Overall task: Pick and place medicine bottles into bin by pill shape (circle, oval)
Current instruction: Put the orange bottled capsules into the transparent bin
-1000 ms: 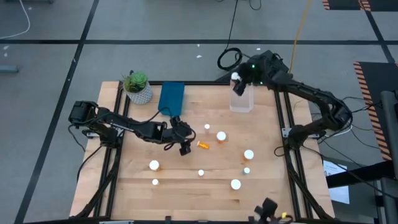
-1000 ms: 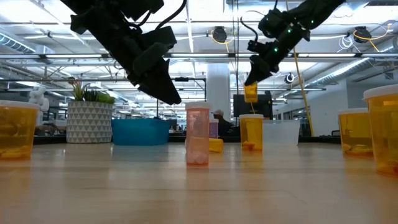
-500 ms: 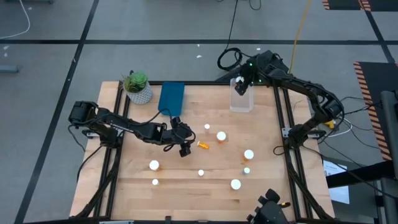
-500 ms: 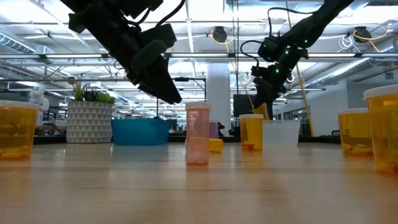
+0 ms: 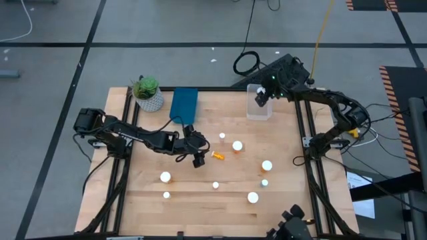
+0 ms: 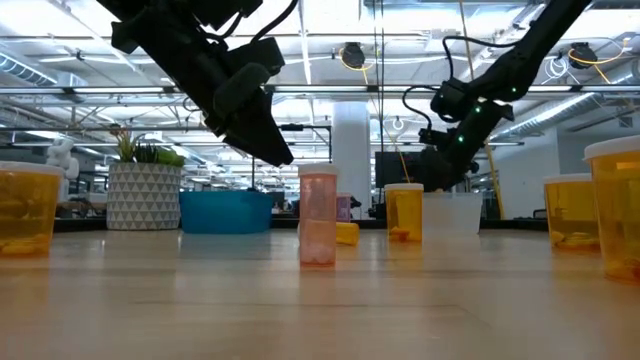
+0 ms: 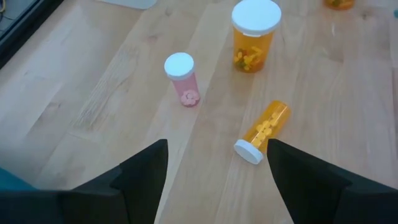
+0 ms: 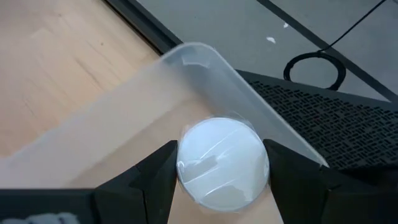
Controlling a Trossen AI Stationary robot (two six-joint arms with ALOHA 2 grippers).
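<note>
Over the clear bin (image 5: pixel 259 107) at the table's far edge, right gripper (image 8: pixel 219 171) was clamped on a white-capped bottle (image 8: pixel 222 163). Left gripper (image 7: pixel 214 165), fingers apart, hung above a tipped orange bottle (image 7: pixel 263 132) w/ yellow pills, mid-table.

Both robot arms are black, made of thick round parts joined one after another, with thin black cables running along them. The left gripper (image 7: pixel 214 165) has two flat, pointed black fingers (image 7: pixel 144 171) with smooth sides, and the right gripper (image 8: pixel 221 165) has the same kind of dark fingers (image 8: pixel 149 177). A small green light glows on the right arm's wrist, just behind its fingers.
</note>
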